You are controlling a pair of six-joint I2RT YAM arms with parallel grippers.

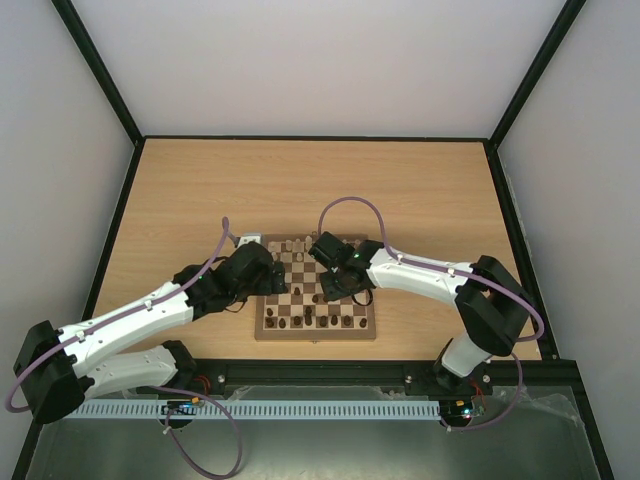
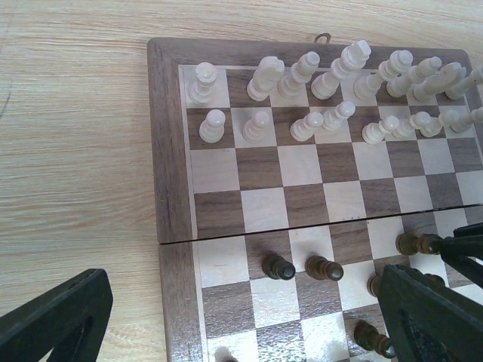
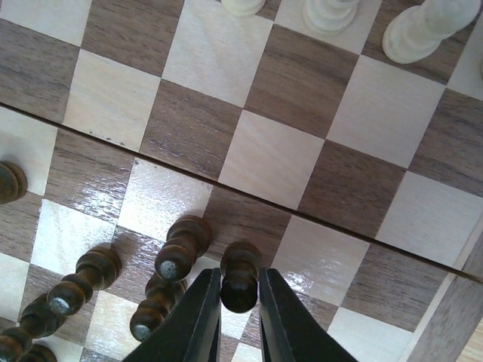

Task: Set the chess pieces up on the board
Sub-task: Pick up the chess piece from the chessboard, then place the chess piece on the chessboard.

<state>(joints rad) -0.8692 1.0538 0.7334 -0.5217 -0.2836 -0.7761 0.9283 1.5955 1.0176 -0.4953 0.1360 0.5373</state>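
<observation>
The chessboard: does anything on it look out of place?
Yes. The cream pieces stand in two neat rows along the far edge of the board, but the dark pieces are scattered and bunched unevenly on the near half, not in rows. The right gripper is pinching one dark piece.

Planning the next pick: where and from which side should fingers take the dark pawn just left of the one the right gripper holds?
Take the dark pawn by its round head, from straight above: it stands upright. Other dark pieces and the right gripper, shut on the held pawn, crowd its sides, so a sideways approach looks risky.
</observation>
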